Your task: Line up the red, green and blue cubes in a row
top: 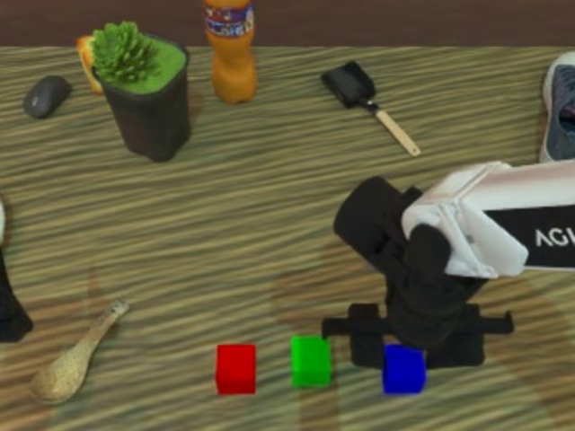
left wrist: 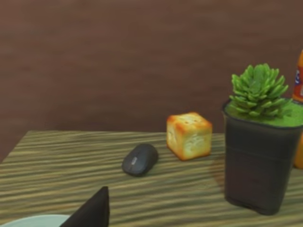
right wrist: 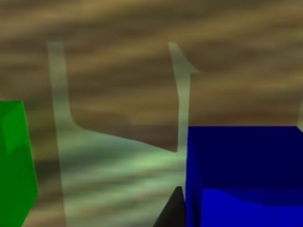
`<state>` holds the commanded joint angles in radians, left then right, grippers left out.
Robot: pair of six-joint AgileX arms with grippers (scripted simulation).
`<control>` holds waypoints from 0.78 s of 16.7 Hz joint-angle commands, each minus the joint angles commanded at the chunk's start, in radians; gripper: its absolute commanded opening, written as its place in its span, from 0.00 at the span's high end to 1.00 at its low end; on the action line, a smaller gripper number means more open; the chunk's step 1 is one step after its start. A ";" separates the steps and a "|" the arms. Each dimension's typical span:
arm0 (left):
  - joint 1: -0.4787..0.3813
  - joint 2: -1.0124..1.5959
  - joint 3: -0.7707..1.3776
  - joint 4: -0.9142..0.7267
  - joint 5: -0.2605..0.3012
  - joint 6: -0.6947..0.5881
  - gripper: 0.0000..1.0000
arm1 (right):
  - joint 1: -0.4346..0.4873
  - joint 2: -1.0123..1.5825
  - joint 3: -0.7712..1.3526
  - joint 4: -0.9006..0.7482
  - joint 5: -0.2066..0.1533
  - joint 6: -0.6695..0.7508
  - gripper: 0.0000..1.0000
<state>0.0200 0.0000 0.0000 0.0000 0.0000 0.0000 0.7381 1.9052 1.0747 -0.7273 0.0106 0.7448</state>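
1. Top view: the white right arm reaches in from the right, its black right gripper [top: 403, 346] over the deep blue cube [top: 403, 369].
2. Whether the fingers are apart or clamped, I cannot tell.
3. The bright green cube [top: 311, 361] and bright red cube [top: 235, 369] sit to the left, so the row looks formed.
4. The left gripper [top: 11, 314] is parked at the left edge.

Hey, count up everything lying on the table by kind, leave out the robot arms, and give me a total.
Cubes: 3, red cube, green cube, blue cube
Potted plant: 1
Orange bottle: 1
Mouse: 1
Bread: 1
Small shovel: 1
Wooden spoon: 1
Shoe: 1
Plate: 1
Total: 11
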 joint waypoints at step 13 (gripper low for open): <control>0.000 0.000 0.000 0.000 0.000 0.000 0.00 | -0.001 -0.002 0.003 -0.004 0.000 0.000 0.00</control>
<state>0.0200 0.0000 0.0000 0.0000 0.0000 0.0000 0.7376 1.9031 1.0775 -0.7309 0.0106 0.7445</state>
